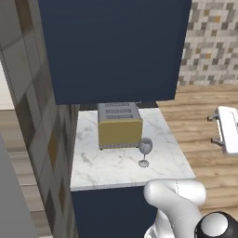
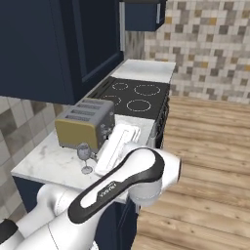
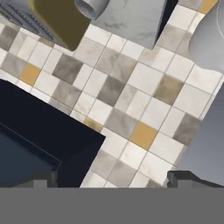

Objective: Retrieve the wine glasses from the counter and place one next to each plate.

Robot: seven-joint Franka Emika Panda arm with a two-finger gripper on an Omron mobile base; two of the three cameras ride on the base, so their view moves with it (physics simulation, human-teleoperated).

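Smoky-grey wine glass (image 1: 145, 151) stands untouched mid-frame on the marble table (image 1: 116, 162) beside the toaster (image 1: 119, 124); the wide-open gripper (image 3: 111, 179) likely must approach its stem next.

The arm (image 2: 122, 183) is showing glossy white, rounded shells, with a long black panel carrying small white lettering along one link. A dark joint cap with a grey dome (image 1: 214, 226) is sitting at the lower link. Two small dark finger tips (image 3: 41, 179) are squared.
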